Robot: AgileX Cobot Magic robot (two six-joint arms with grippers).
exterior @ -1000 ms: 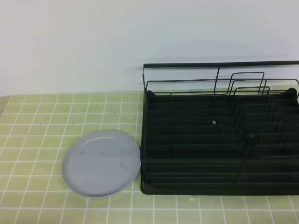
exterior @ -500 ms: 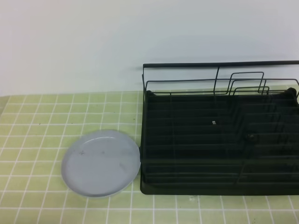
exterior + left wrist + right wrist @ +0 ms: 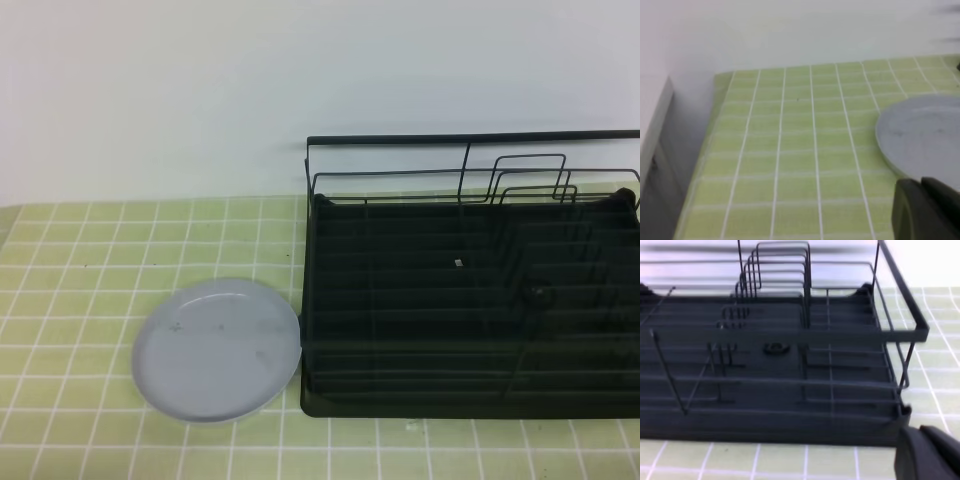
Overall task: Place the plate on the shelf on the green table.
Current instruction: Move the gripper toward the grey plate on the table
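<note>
The pale grey-blue plate (image 3: 217, 349) lies flat on the green table (image 3: 80, 260), its right rim right beside the shelf (image 3: 470, 300), a black wire rack with a solid base; whether they touch I cannot tell. Neither arm appears in the exterior high view. In the left wrist view the plate (image 3: 922, 137) sits at the right, and the left gripper (image 3: 927, 210) shows as a dark shape at the bottom right, shut and holding nothing. In the right wrist view the shelf (image 3: 770, 365) fills the frame, with the right gripper (image 3: 929, 455) low at the right, shut and empty.
A white wall rises behind the table. The table's left edge (image 3: 710, 135) drops off beside a pale cabinet (image 3: 652, 120). Upright wire dividers (image 3: 777, 270) stand at the rack's back. Open tiled surface stretches left of the plate.
</note>
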